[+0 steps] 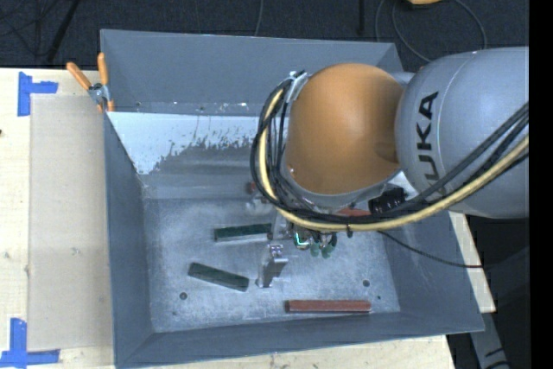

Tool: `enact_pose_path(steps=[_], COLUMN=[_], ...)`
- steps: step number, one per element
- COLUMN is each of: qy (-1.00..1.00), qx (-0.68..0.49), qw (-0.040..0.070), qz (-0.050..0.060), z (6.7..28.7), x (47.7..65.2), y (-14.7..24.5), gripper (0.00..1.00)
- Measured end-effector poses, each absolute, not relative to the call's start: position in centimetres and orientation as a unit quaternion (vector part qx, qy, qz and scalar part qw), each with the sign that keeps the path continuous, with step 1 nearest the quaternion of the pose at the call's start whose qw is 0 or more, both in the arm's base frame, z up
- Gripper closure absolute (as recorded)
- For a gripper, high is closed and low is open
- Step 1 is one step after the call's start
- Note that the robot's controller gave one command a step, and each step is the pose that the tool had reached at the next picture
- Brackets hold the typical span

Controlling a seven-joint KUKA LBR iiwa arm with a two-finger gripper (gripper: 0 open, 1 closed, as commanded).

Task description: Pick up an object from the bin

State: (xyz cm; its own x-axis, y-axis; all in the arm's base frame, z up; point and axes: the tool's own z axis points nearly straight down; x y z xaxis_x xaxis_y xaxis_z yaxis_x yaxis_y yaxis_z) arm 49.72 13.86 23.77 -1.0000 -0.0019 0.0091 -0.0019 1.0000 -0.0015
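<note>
My gripper (272, 265) hangs low over the middle of the bin floor, below the arm's orange cover. A dark green flat bar (242, 232) lies just to its upper left, its right end close to the gripper. A second dark green flat bar (218, 276) lies on the floor to its left, a little apart from it. A reddish-brown flat bar (328, 306) lies to the lower right, near the bin's front wall. Nothing shows in the gripper.
The arm and its orange cover hide the back right part of the bin floor. A small reddish piece (251, 186) peeks out at the cover's left edge. The bin's sloping walls close in on all sides.
</note>
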Motion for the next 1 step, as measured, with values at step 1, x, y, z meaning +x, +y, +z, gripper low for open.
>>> enact_pose_path(steps=[1], qy=[-1.0], qx=[-0.001], qw=[0.001], qz=[0.0], z=[24.08], x=[49.88], y=[13.78], gripper=[0.0])
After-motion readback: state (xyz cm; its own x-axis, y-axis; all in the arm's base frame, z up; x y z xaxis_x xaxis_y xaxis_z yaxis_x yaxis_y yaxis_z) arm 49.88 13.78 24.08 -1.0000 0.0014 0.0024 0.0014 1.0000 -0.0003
